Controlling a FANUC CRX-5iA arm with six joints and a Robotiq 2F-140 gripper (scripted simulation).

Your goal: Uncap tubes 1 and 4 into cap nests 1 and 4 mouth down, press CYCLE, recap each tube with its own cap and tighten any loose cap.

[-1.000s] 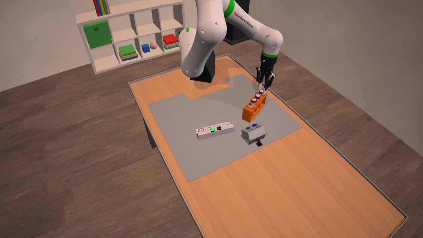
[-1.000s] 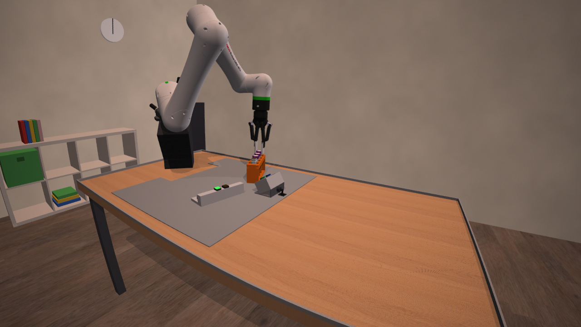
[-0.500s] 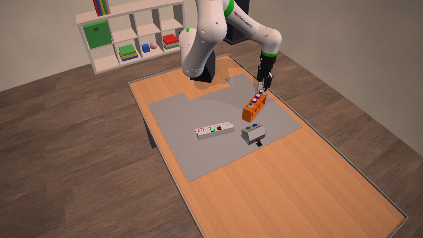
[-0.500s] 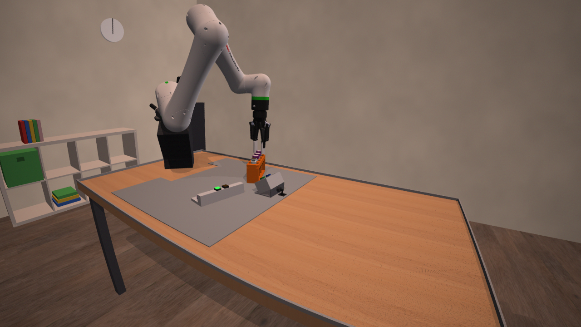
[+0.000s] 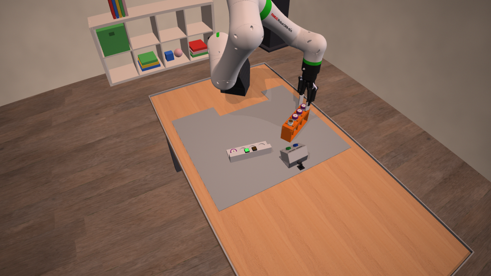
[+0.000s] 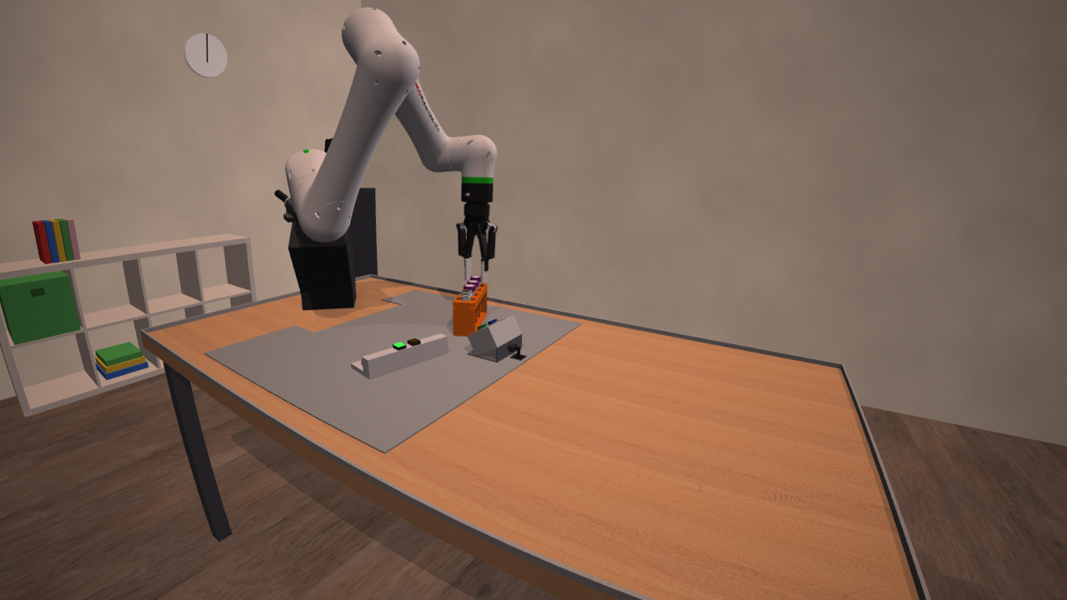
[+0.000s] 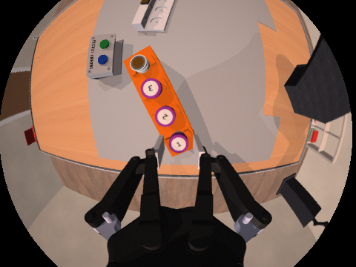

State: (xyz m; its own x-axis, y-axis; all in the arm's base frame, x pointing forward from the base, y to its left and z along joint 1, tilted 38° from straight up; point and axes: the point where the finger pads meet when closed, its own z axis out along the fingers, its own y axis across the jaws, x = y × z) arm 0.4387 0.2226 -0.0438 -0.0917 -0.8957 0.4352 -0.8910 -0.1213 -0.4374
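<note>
The orange decapping station (image 5: 295,125) holds several tubes in a row. Purple caps sit on tube 1 (image 5: 303,106), tube 2 (image 5: 299,111) and tube 3 (image 5: 294,116). Tube 4 (image 5: 290,122) at the near end stands open with no cap. My gripper (image 5: 305,102) hangs over tube 1. In the wrist view its fingers stand open on both sides of cap 1 (image 7: 178,142), with a gap on each side. One purple cap (image 5: 233,150) lies in the end nest of the white cap tray (image 5: 248,151). The green lamp (image 5: 246,150) is lit and the amber lamp (image 5: 254,148) is dark.
The small grey desk (image 5: 293,154) with the green key (image 5: 288,148) and the blue key (image 5: 295,145) stands in front of the station. The table's right edge runs close behind the station. The arm's black base (image 5: 235,82) is at the back.
</note>
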